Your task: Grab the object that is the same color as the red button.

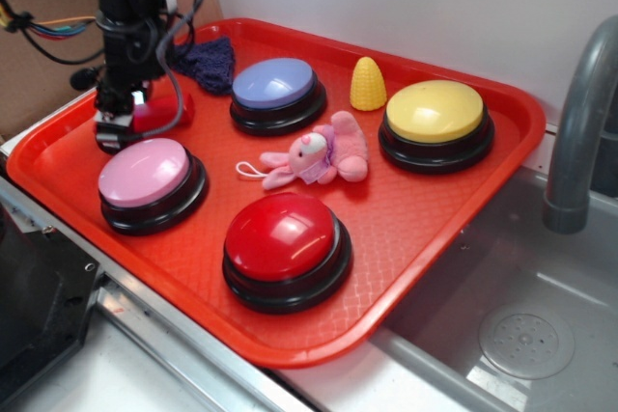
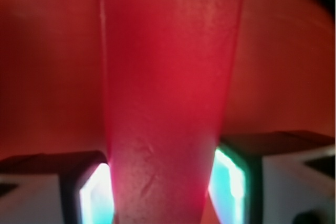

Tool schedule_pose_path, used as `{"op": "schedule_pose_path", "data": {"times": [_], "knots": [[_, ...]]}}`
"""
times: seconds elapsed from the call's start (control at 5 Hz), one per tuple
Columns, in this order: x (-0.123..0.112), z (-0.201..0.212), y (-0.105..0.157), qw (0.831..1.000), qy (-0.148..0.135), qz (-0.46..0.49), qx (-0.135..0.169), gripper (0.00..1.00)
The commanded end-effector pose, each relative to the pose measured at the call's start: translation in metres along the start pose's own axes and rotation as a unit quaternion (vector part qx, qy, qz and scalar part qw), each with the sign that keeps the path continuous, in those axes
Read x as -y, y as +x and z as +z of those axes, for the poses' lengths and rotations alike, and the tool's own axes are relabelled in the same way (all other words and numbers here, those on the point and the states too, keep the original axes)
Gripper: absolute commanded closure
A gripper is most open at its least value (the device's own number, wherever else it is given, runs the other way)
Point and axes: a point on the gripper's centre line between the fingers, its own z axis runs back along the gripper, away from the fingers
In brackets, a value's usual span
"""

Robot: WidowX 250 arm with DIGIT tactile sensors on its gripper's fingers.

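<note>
The object (image 1: 162,111) is a small red block lying on the far left of the red tray (image 1: 415,214), just behind the pink button. My gripper (image 1: 126,124) stands down over its left end. In the wrist view the red object (image 2: 170,93) fills the middle of the picture, and both lit fingertips (image 2: 97,195) press against its sides, so my gripper (image 2: 163,195) is shut on it. The red button (image 1: 287,238), a glossy dome on a black base, sits at the tray's front centre, well away from the gripper.
On the tray are a pink button (image 1: 150,180), a blue button (image 1: 277,92), a yellow button (image 1: 436,123), a yellow corn-shaped toy (image 1: 368,84), a pink plush bunny (image 1: 314,156) and a dark blue knitted cloth (image 1: 205,63). A sink (image 1: 521,325) and grey faucet (image 1: 579,123) lie to the right.
</note>
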Motion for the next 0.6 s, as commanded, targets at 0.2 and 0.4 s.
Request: {"op": "schedule_pose_path", "data": {"times": [0.2,0.4], "knots": [[0.078,0.179,0.028,0.921,-0.061,0.383,0.034,1.00],[0.088,0.193,0.040,0.916,-0.065,0.393,0.050,1.00]]}}
